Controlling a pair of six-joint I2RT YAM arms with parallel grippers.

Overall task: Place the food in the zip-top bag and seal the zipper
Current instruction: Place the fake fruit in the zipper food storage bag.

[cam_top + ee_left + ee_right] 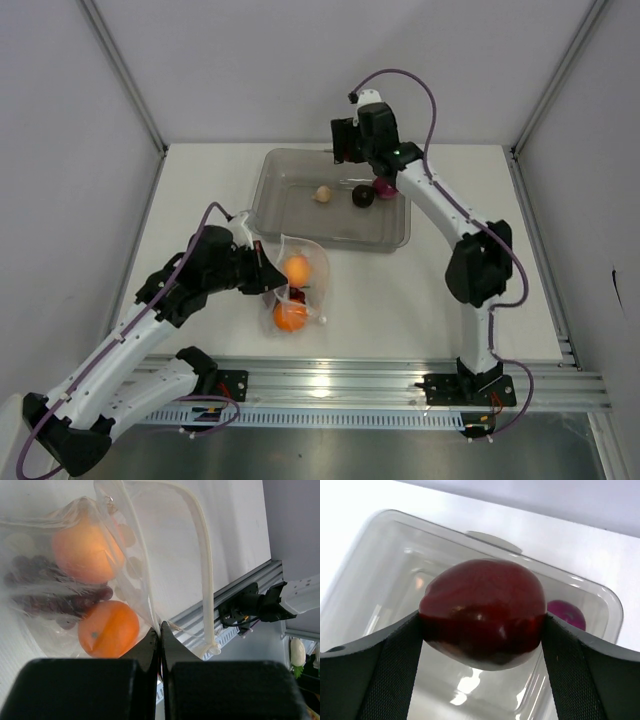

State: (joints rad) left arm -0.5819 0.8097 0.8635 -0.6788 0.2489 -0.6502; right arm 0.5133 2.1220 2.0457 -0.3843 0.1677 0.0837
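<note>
My right gripper is shut on a dark red fruit, which fills the wide gap between its fingers above the tray's far end. In the top view that gripper covers the fruit. The clear zip-top bag lies on the table in front of the tray. It holds a peach, an orange and a dark grape bunch. My left gripper is shut on the bag's edge near its mouth. The pale zipper strip arcs open.
The rigid translucent tray stands at the back centre and holds a beige bulb, a blackish fruit and a purple ball. A metal rail runs along the near edge. Walls enclose the table.
</note>
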